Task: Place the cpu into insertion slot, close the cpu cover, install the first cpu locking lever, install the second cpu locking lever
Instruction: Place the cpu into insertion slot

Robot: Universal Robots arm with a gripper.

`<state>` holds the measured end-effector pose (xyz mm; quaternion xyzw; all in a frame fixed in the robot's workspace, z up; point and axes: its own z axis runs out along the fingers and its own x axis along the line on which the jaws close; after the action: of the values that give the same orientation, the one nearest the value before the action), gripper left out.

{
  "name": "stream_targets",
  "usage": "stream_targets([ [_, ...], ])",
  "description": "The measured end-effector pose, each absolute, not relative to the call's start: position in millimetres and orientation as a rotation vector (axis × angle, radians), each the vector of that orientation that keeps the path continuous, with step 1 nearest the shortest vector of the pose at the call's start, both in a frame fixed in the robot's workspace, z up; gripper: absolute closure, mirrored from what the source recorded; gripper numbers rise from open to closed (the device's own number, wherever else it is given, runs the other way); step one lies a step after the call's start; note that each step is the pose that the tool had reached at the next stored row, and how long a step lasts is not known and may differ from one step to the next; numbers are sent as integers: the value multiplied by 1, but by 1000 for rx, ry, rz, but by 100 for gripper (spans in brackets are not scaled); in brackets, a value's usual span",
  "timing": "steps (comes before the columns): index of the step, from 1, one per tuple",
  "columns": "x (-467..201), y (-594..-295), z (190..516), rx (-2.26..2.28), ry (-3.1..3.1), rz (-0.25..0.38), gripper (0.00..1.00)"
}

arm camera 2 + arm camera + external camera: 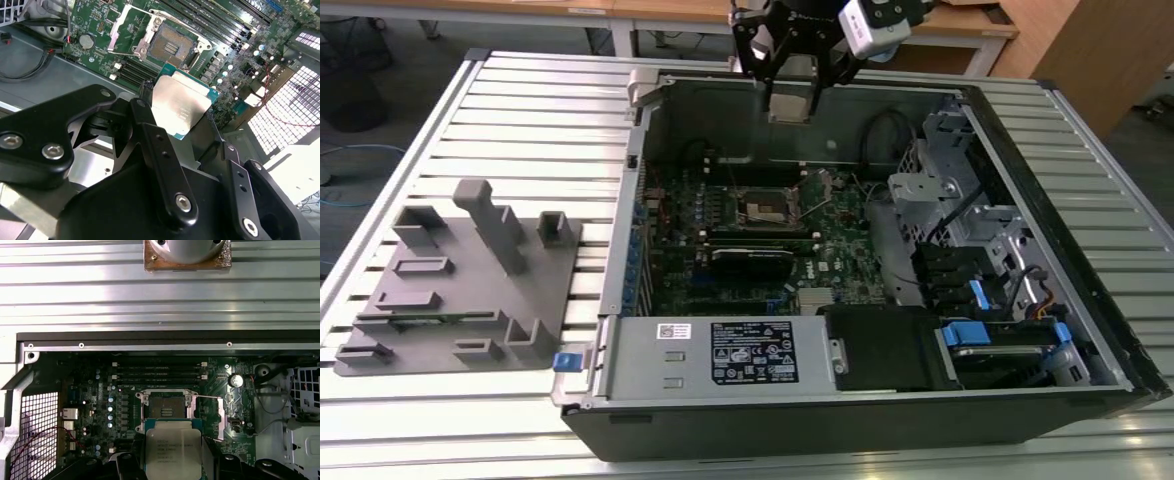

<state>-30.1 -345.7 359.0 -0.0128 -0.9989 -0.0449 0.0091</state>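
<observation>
Where the gripper (179, 117) clasps it above the insertion slot (171, 47), the cpu (181, 102) shows a silvery-grey lid, green-edged.

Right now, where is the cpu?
In the second wrist view, the hand holds the cpu above the motherboard, just short of the open insertion slot.

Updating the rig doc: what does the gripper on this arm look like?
The gripper is matt black, built from flat link bars with rounded ends. The bars are pinned with silver screw heads and form two jointed fingers. In the exterior view, a white-and-grey camera housing with dark lenses sits beside it on the wrist.
</observation>
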Motion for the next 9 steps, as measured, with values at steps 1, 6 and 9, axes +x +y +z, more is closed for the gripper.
stream_targets([
  [1, -30, -346, 358, -40, -3120, -140, 46],
  [6, -30, -346, 352, -40, -3120, -140, 46],
  [9, -30, -346, 347, -40, -3120, -140, 46],
])
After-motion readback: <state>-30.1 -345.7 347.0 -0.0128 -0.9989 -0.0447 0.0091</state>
